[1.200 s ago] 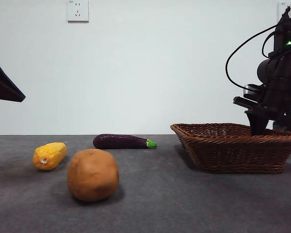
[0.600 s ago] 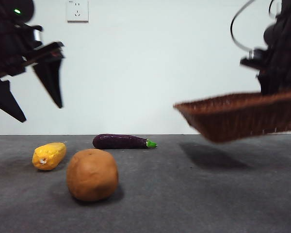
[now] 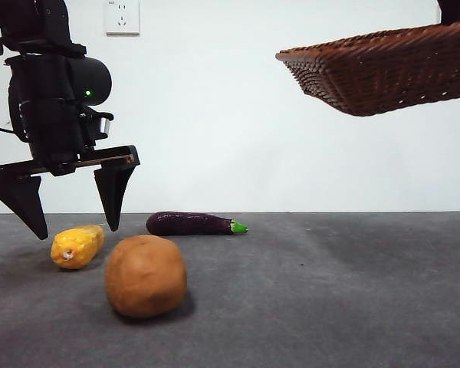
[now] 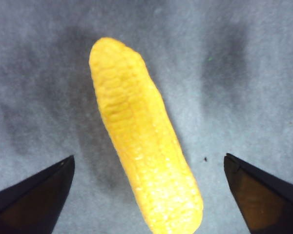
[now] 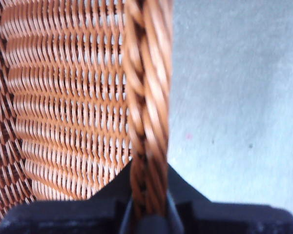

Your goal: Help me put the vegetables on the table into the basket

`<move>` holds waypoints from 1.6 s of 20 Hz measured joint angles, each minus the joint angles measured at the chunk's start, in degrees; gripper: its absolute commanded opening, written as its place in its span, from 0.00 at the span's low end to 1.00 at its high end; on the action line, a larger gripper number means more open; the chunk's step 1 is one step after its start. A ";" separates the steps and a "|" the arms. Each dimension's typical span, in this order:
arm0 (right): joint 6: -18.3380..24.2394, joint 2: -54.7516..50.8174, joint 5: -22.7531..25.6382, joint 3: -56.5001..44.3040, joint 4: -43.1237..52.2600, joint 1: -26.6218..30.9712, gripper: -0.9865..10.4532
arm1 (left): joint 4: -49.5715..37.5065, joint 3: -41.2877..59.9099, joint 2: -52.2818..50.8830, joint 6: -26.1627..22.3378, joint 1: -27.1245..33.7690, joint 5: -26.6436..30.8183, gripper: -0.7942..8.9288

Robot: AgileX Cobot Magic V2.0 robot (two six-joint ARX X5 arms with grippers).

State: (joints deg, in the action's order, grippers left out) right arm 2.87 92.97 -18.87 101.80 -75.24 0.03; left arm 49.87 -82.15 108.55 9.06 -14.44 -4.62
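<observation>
Starting from the near edge of the table (image 3: 307, 307), note that the potato (image 3: 146, 276) sits closest to you, resting on the surface and untouched. Just behind it and to one side lies the corn cob (image 3: 78, 245), also flat on the table. The left claw (image 3: 67, 201) hangs directly over the corn with its jaws spread wide; the left wrist view shows the cob (image 4: 145, 141) lying between the two tips, with clear grey surface on either side, so no contact exists yet. Farther back, locate the eggplant (image 3: 192, 223) lying on its side, apart from the other two pieces.

Observe the basket (image 3: 383, 69) held high off the table, tilted, well apart from all three vegetables. The right claw (image 5: 147, 204) is pinching its braided rim (image 5: 146, 97).

Judge progress as nil: no vegetable shows in the basket. All three transfers remain, and the corn appears to be the first candidate.
</observation>
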 measured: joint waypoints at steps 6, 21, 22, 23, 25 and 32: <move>0.17 -0.68 0.00 0.00 -2.14 -0.02 0.07 | -0.22 0.00 0.07 0.63 -0.42 2.82 0.63; 0.50 -0.92 1.31 0.00 -2.23 -0.02 0.07 | 0.02 0.02 3.32 -2.27 -0.39 0.39 0.07; 0.07 -0.92 3.23 0.00 -2.23 -0.02 0.07 | 0.04 0.07 2.03 -2.58 -0.42 -2.25 0.07; -0.52 -0.92 5.11 0.00 -2.23 -0.02 0.07 | -0.17 0.09 0.00 -2.62 -0.42 -6.14 0.07; -3.13 -0.92 9.57 0.00 -2.23 -0.85 0.07 | -3.89 0.07 -6.19 -1.70 -1.27 -17.33 0.07; -9.18 -0.92 17.55 -3.48 -2.21 -9.42 0.07 | -21.86 0.04 -17.97 7.80 -15.08 -28.57 0.07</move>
State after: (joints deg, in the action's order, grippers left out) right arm -6.31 92.05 -1.32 98.32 -77.45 -9.39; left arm 28.01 -82.11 90.59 16.86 -29.52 -33.19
